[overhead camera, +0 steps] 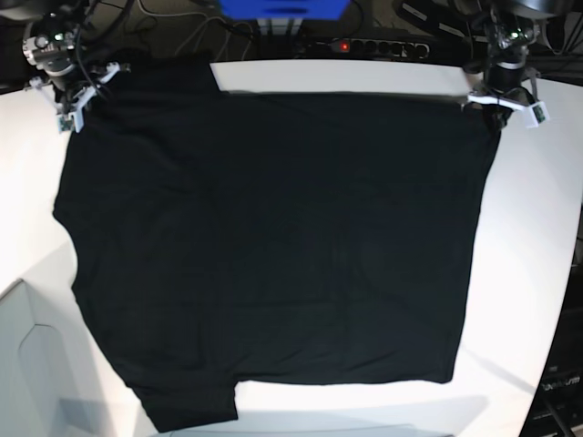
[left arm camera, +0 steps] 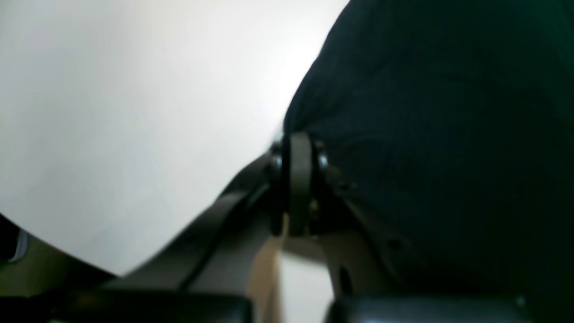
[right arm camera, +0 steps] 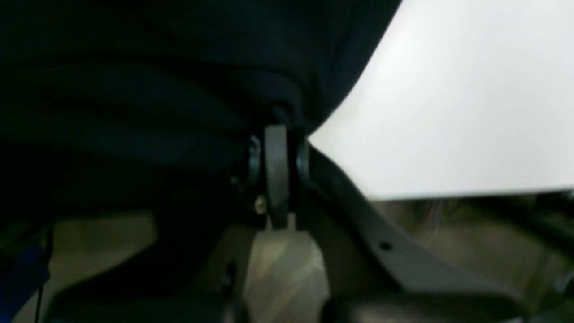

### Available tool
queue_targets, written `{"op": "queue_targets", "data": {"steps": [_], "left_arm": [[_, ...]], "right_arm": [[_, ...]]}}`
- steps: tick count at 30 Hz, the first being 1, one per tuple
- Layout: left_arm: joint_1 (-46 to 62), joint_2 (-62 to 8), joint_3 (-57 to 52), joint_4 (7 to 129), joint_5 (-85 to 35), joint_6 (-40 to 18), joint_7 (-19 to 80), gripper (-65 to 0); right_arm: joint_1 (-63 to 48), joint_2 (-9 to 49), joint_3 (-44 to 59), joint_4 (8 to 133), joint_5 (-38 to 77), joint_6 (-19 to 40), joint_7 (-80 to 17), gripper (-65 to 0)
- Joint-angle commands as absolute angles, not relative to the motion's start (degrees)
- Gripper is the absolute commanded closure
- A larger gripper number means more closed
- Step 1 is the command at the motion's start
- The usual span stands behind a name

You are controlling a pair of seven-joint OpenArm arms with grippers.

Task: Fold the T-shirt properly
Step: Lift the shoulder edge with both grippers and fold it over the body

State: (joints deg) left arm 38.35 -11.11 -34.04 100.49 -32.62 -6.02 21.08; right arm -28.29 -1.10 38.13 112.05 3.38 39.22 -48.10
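White table (overhead camera: 533,273) with black T-shirt (overhead camera: 273,237) atop.

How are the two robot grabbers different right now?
The left gripper pinches the black T-shirt at one corner; the right gripper pinches it at the opposite side. Beside the left gripper a sleeve sticks out; beside the right gripper none does. Both have closed jaws.

— And the base view comes up bright, the white worktop (overhead camera: 537,255) glowing, the shirt (overhead camera: 291,228) sinking to near-black!
— Over to the wrist views: dim dark areas, pale top washed out in the left, both pincers (left arm camera: 296,139) (right arm camera: 280,130) soft with blur
— And the right's background smears, out of focus too
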Motion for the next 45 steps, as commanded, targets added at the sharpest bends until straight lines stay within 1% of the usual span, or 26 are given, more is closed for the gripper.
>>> {"op": "queue_targets", "data": {"steps": [1, 8, 17, 19, 21, 25, 32, 39, 45], "left_arm": [[38.46, -11.82, -34.59, 102.11, -32.92, -6.02, 19.56, -0.2], [37.85, -9.80, -39.34, 106.07, -32.48, -6.20, 19.56, -0.2], [31.08, -9.98, -39.34, 106.15, -32.40, -6.02, 19.65, -0.2], [28.97, -9.89, -39.34, 106.15, -32.40, -6.02, 21.76, -0.2], [26.33, -9.89, -39.52, 106.15, -32.40, -6.02, 24.40, -0.2], [20.53, -9.89, -39.43, 105.54, -32.40, -6.02, 29.49, -0.2], [11.74, -9.89, -39.34, 101.85, -32.40, -6.02, 34.68, -0.2], [6.90, -10.51, -39.34, 96.40, -32.40, -6.02, 34.86, -0.2], [4.53, -10.59, -39.25, 94.37, -31.78, -6.20, 35.21, -0.2]], "right_arm": [[-28.53, -0.66, 38.37, 113.71, 3.38, 40.00, -47.43, 0.0], [-25.89, -0.57, 38.29, 114.33, 3.38, 40.00, -47.43, 0.0], [-17.71, -0.40, 38.02, 113.80, 2.95, 40.00, -47.43, 0.0], [-14.99, -0.22, 36.97, 113.27, 2.77, 40.00, -48.04, 0.0], [-12.35, 1.89, 34.95, 112.13, 2.24, 40.00, -50.07, 0.0], [-6.37, 4.18, 32.48, 107.91, 2.07, 40.00, -52.88, 0.0], [3.12, 6.55, 32.40, 97.98, 2.07, 40.00, -53.14, 0.0], [10.07, 8.13, 32.13, 89.27, 2.07, 40.00, -52.79, 0.0], [14.11, 9.98, 27.91, 83.74, 2.07, 40.00, -52.62, 0.0]]}}
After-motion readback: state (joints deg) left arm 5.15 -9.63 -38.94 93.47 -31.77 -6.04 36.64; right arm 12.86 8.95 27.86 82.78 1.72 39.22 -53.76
